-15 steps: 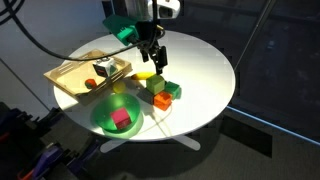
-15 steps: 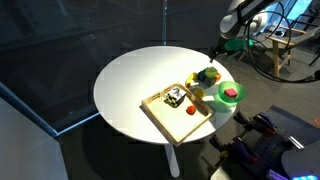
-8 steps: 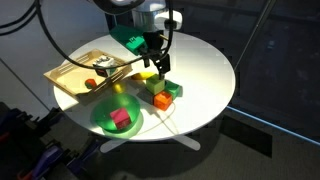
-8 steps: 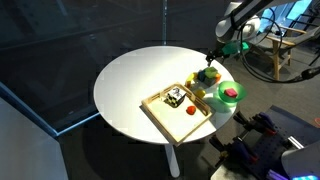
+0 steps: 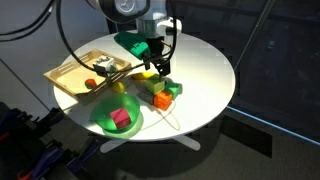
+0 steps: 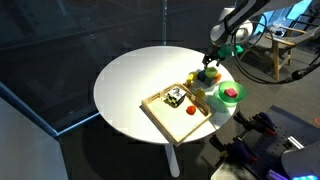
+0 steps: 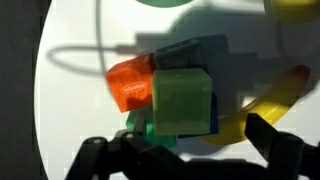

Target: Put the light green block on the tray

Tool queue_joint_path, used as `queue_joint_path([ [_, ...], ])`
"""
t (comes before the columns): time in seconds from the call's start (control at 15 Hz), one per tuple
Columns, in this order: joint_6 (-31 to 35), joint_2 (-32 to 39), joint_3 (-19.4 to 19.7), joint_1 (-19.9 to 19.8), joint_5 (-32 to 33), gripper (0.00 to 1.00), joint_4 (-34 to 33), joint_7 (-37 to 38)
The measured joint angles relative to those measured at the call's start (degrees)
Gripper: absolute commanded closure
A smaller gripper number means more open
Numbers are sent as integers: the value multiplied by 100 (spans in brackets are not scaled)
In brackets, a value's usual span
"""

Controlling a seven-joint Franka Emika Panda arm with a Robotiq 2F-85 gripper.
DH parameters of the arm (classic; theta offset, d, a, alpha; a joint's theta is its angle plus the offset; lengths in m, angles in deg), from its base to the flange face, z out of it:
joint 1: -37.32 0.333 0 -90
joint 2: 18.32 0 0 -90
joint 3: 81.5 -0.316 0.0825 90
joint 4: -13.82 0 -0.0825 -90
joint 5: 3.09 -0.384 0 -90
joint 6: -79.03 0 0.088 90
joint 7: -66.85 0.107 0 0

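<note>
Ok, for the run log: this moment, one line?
phase: pre-grasp | gripper: open, above light green block | block: ungrasped, beside orange block | tray: without it

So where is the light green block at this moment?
In the wrist view the light green block is mid-frame, beside the orange block on its left, with the open gripper just below it.

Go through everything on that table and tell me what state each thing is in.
gripper: open, hovering over the block cluster.
light green block: in the cluster, not gripped, off the tray.
tray: flat on the table, holding small items.
green bowl: upright, pink block inside.
</note>
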Motion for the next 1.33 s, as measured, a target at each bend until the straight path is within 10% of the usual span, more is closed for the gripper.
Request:
queue_joint_path([
  [0.53, 0, 267, -1, -42, 0, 0, -176, -22],
  [0.6, 0, 297, -1, -46, 0, 25, -195, -23],
  [1.0, -22, 416, -1, -50, 0, 68, -257, -24],
  [1.33, -62, 422, 2, -34, 3, 73, -293, 36],
])
